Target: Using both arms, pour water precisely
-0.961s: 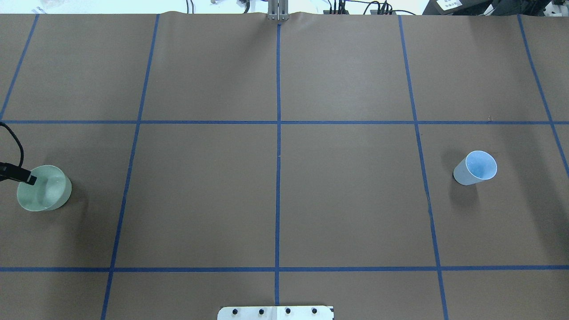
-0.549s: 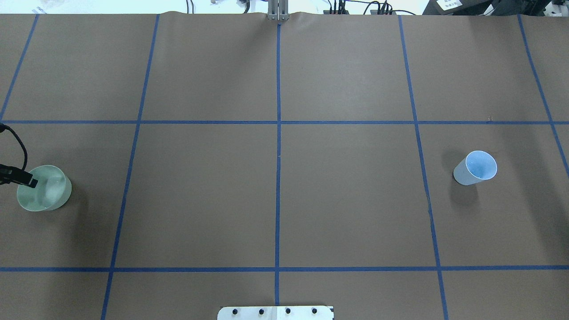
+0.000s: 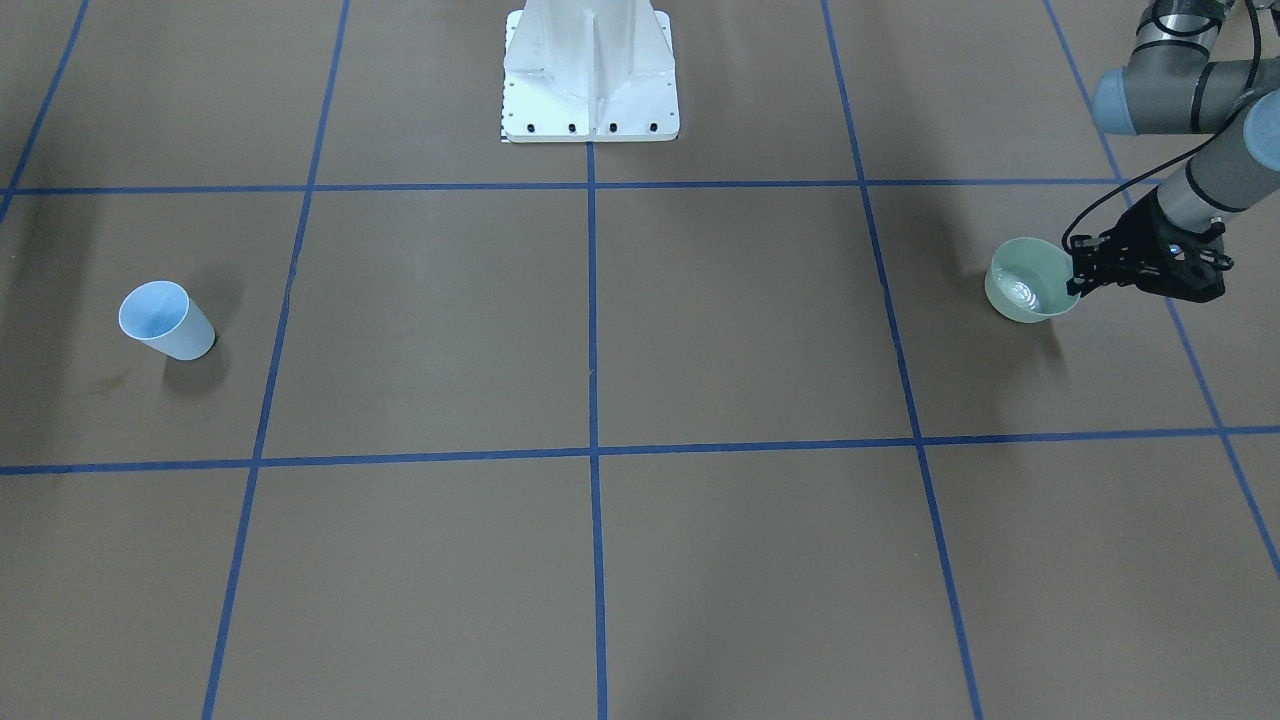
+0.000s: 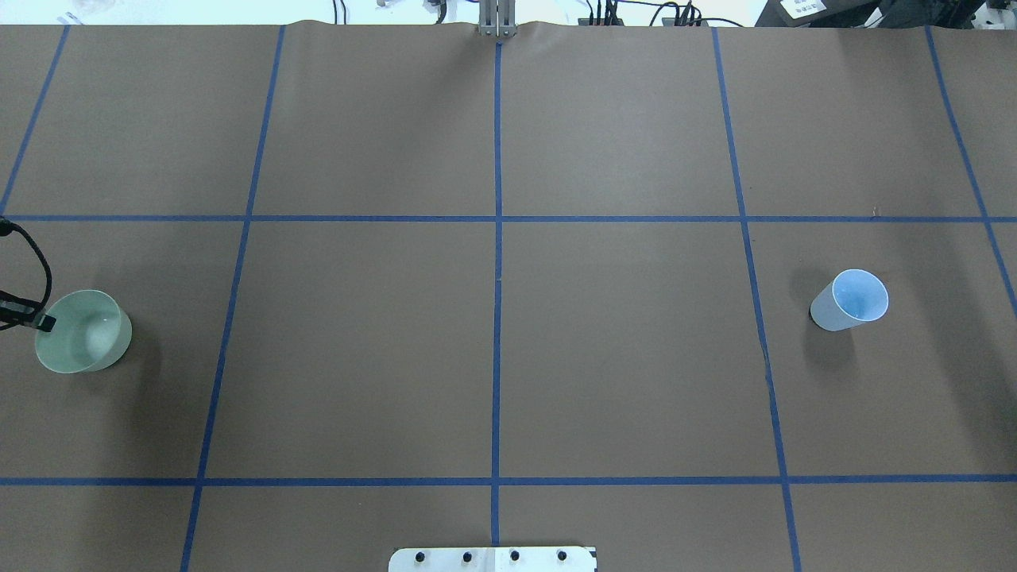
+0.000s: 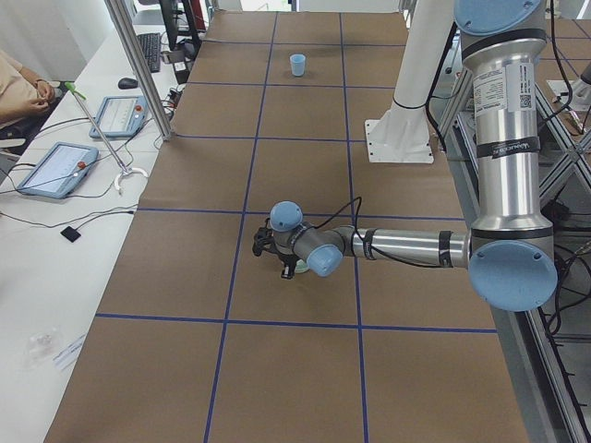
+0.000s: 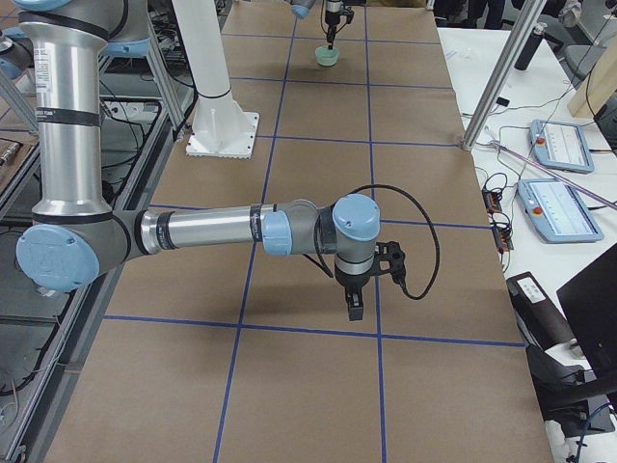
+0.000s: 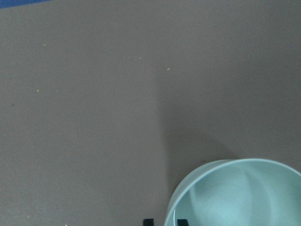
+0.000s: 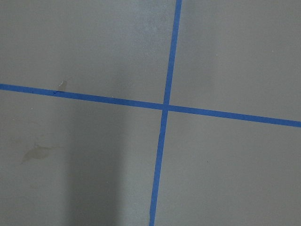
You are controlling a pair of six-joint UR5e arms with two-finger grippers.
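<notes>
A brown tabletop [image 4: 620, 135] is split into large squares by blue tape [image 4: 497, 318]. The white pedestal [image 3: 590, 70] stands at the middle of the robot's edge. White desks [image 5: 65, 231] run along the operators' side, carrying tablets [image 5: 55, 169] and cables, and a person's arm [image 5: 18, 88] rests on one of them. A faint stain [image 8: 35, 153] marks the brown surface beside a tape crossing in the right wrist view.

The water [image 3: 1022, 292] shows as a white glint in the bottom of a pale green bowl [image 3: 1025, 314] far out on the robot's left side. The left arm [image 5: 406, 247] reaches low across the tabletop to it. The left tool [image 3: 1076, 278] meets the bowl at the rim on the side away from the table's centre. In the left wrist view its two black fingertips [image 7: 148, 221] straddle the bowl's wall, one outside and one inside, clamped on the rim.

A pale blue cup [image 4: 848, 300] stands upright far out on the robot's right side, well apart from the bowl. The right arm [image 6: 202, 231] stretches over the tabletop with the right tool [image 6: 354, 307] pointing straight down above a tape line, touching nothing. I cannot tell whether its fingers are apart or together.
</notes>
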